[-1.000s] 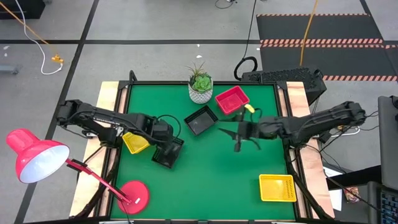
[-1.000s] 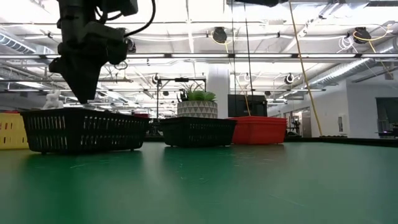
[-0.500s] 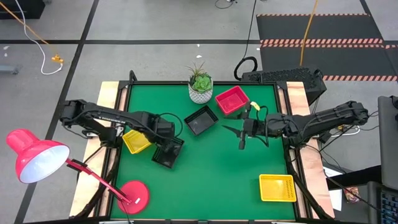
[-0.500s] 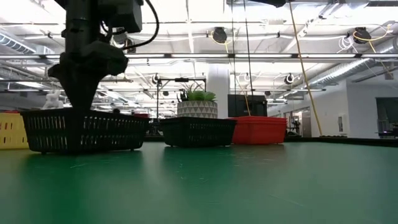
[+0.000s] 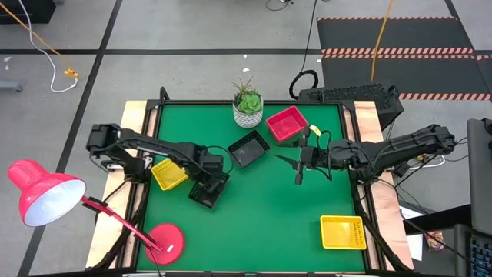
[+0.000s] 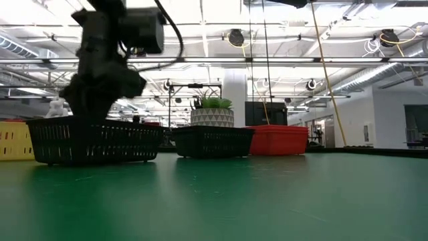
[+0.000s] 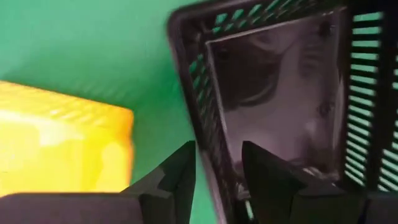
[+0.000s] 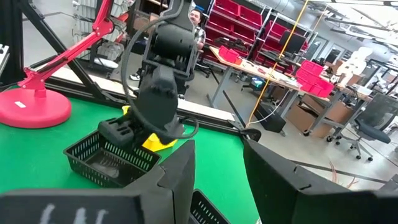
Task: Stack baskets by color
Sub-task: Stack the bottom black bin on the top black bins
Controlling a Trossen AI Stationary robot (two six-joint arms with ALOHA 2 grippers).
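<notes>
A black basket sits flat on the green table, left of centre. My left gripper points down over it and stands open. One finger is outside the basket's side wall and one is inside it. A yellow basket lies close beside it. A second black basket and a red basket rest farther back, and another yellow basket lies at the near right. My right gripper hangs level above the table's right half, open, with nothing between its fingers.
A white plant pot stands at the far edge behind the black basket. A red lamp reaches in from the left, its round base on the table's near left corner. A wide stretch of green lies between the baskets.
My left gripper has come down toward the near black basket, still pointing down, until its fingers reach the level of the basket's rim. The basket has stayed where it was.
</notes>
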